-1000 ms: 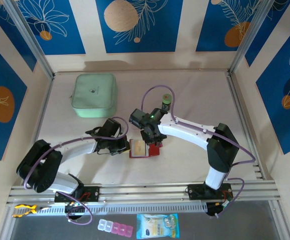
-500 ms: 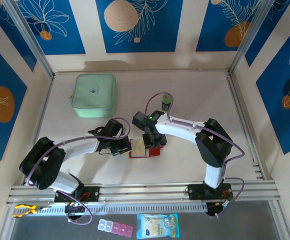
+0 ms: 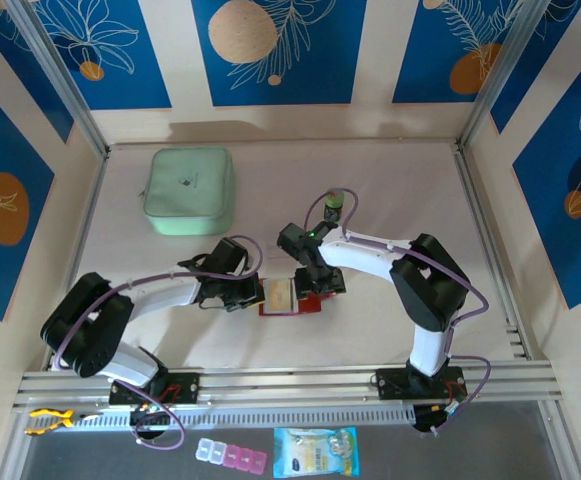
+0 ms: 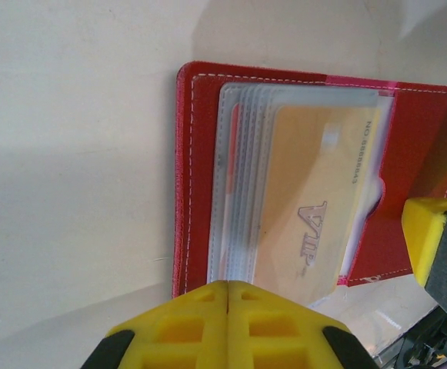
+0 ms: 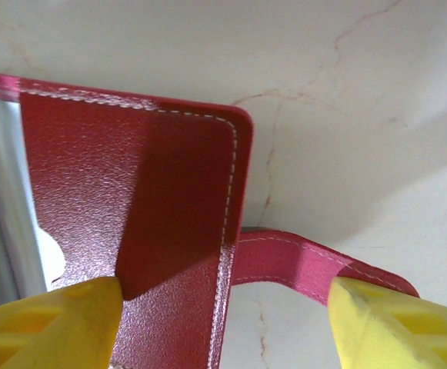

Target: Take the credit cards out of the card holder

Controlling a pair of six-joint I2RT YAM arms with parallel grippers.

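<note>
Pouch, mint-green, square and soft, is lying far left on the pale bench, well apart from the rest. Left gripper is holding its yellow fingers pressed together with no gap, closed, tips sitting at the near edge of the clear sleeves. Dark-red flat card holder is lying open mid-bench between both arms. Tan-yellow credit card marked VIP is sitting inside the front sleeve; whatever lies behind it is unclear. Right gripper is standing partly open, fingers straddling the holder's right flap and pink tab.
</note>
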